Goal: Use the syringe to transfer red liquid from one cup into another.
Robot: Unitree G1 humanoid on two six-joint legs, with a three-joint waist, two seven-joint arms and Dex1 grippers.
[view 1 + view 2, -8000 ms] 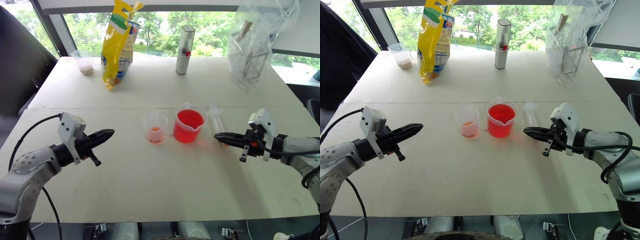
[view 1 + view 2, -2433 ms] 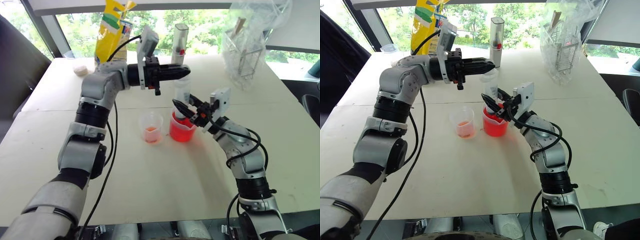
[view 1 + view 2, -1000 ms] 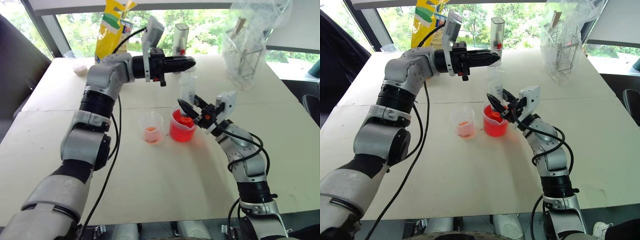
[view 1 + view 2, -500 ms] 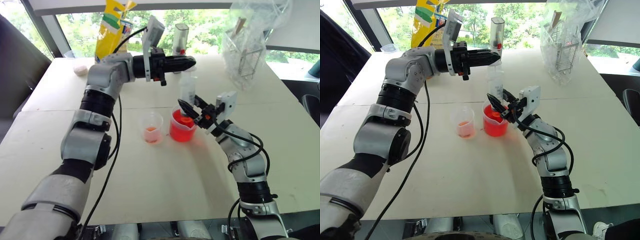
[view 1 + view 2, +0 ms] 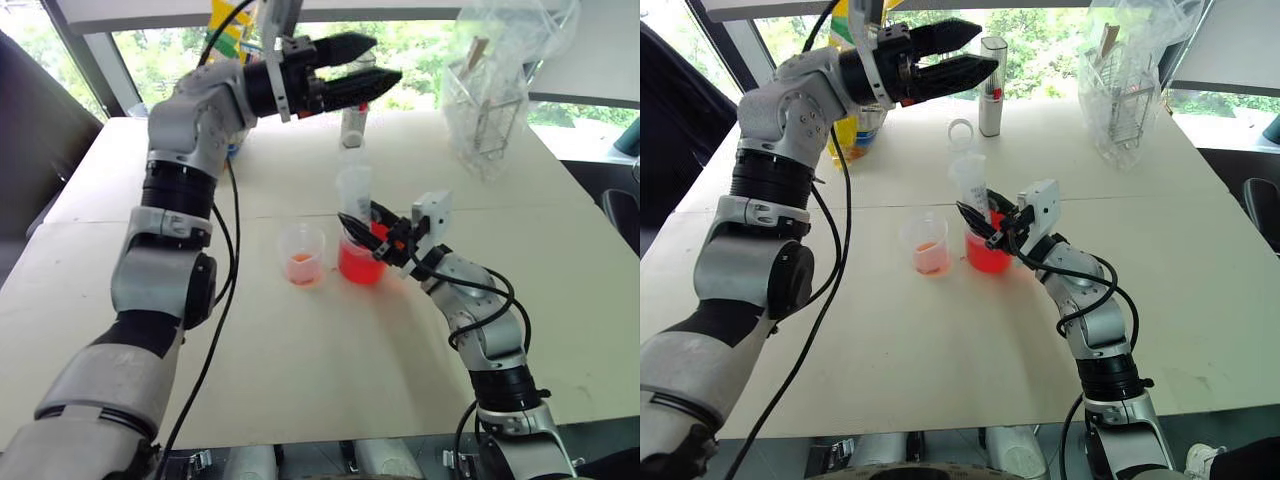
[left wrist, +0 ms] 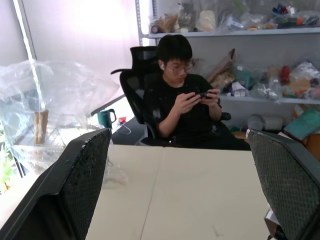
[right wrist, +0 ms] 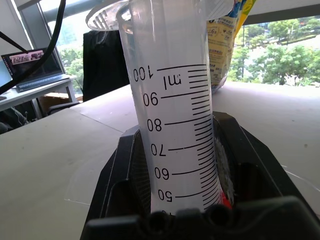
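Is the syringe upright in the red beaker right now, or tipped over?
Roughly upright. The syringe stands with its lower end in the red beaker, clamped by the right gripper.

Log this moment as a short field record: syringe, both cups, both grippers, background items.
syringe: upright, lower end over the spouted beaker, held by the right gripper
spouted beaker: on the table, holds red liquid
small cup: beside the beaker, apart from it, faint orange-pink at its base
right gripper: shut on the syringe barrel
left gripper: open, raised above the syringe, holding nothing
background: silver canister, yellow bag, wire rack in plastic
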